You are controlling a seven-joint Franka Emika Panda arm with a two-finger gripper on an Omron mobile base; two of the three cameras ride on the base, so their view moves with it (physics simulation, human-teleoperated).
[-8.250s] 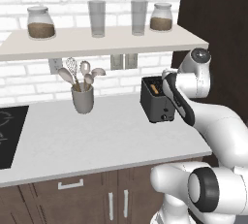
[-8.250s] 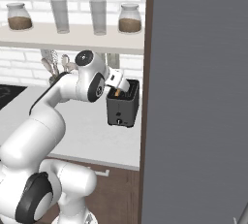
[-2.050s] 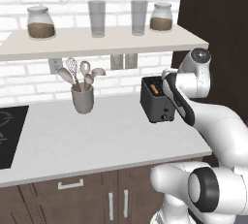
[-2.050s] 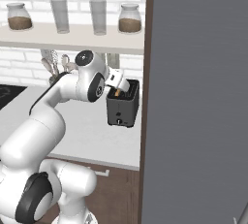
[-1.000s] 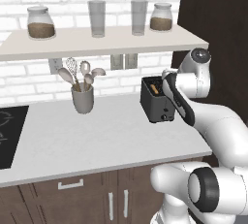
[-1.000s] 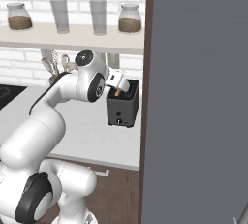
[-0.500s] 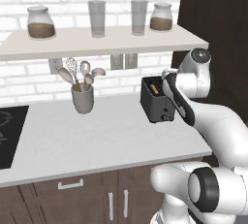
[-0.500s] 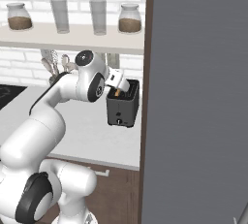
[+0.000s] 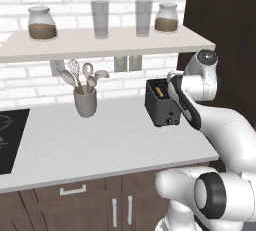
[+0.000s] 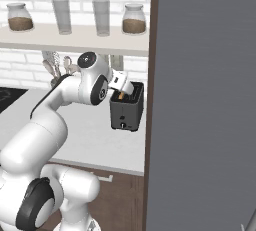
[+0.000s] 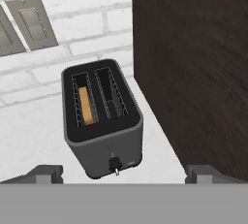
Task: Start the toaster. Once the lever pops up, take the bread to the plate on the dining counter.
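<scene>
The dark toaster (image 11: 101,121) stands on the grey worktop against the brick wall, also seen as toaster (image 9: 162,107) and toaster (image 10: 127,110). The bread (image 11: 86,104) sits sunk in the left slot, only its tan top edge showing, and the lever knob (image 11: 115,163) is low on the front face. My gripper (image 11: 126,173) hovers above and just in front of the toaster, open, with nothing between its fingertips (image 11: 47,172). From the right base the gripper (image 10: 125,89) hangs right over the toaster's top. The plate and the dining counter are out of view.
A tall dark cabinet (image 11: 193,63) rises close beside the toaster. A grey utensil cup (image 9: 86,102) stands further left on the worktop and a black hob (image 9: 10,140) lies at the far left. Overhead, a shelf (image 9: 100,42) carries jars and glasses.
</scene>
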